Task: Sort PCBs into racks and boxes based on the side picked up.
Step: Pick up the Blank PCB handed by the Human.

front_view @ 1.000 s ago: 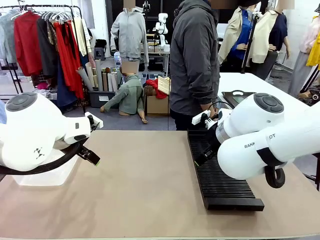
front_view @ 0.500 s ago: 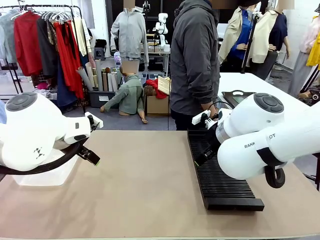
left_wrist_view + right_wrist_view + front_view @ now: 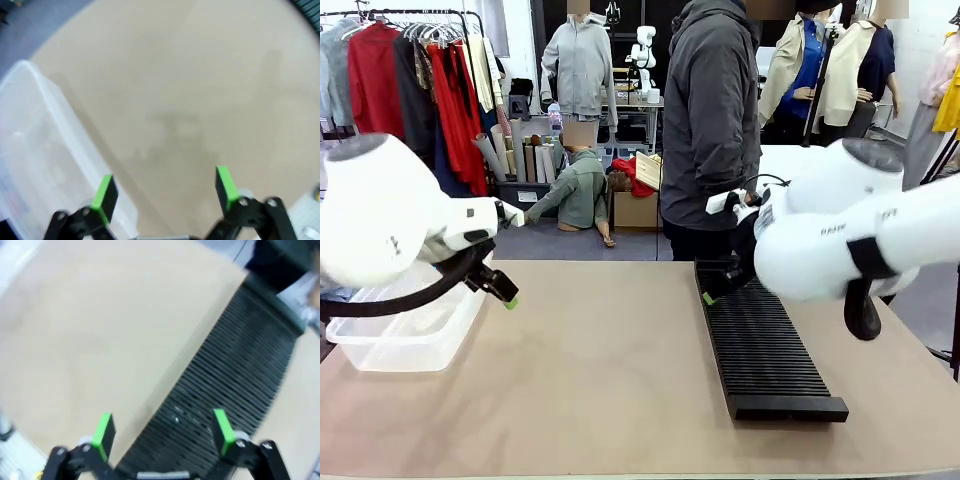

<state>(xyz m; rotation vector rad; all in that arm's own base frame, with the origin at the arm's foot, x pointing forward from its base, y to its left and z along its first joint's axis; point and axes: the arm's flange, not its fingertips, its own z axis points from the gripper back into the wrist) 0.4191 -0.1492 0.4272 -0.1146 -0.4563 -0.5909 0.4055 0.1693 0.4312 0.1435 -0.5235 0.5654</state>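
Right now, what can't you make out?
Front view: left arm hides the tub's far part.
Left wrist view: tub blurred, cut off at the edge; contents unreadable.
Front view: right arm hides the rack's far end.
Right wrist view: rack smeared by motion blur.

The left end effector [image 3: 162, 192] hangs spread and empty over the tan table [image 3: 190, 90], beside the clear tub [image 3: 35, 150].

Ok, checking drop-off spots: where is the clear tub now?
In the front view, the clear tub sits at the table's left edge, beneath the left arm, across from the black rack.
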